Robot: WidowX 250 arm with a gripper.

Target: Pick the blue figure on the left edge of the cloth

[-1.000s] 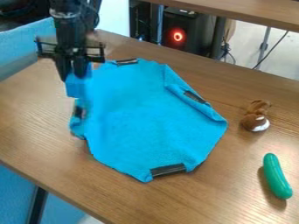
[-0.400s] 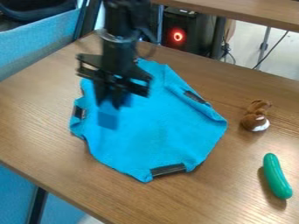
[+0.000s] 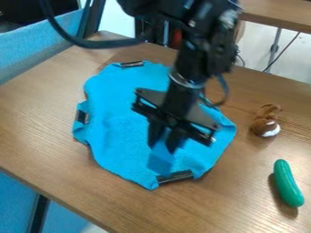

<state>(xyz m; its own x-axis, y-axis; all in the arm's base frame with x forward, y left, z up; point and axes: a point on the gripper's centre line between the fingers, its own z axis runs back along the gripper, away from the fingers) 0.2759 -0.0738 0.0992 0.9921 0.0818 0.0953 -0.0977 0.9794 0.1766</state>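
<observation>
The blue figure [image 3: 160, 160] is a plain, block-like piece with flat faces and straight sides, slightly darker than the blue cloth [image 3: 115, 127] behind it and tilted so that its lower end points down and a little left. It shows against the lower part of the cloth, just beside the black strip [image 3: 175, 177] at the near edge; whether it touches the cloth, I cannot tell. The black gripper [image 3: 163, 142] grips its upper end, one finger on either side, with the wide crosspiece above slanting down to the right. The arm [image 3: 197, 59] comes in from the top edge and leans down and left over the cloth. A second ago, gripper and figure were at the cloth's upper left edge; since then they have swung across it, right and towards the near side. The cloth, the brown toy [image 3: 267, 122] and the green cucumber [image 3: 287, 183] have stayed in place.
</observation>
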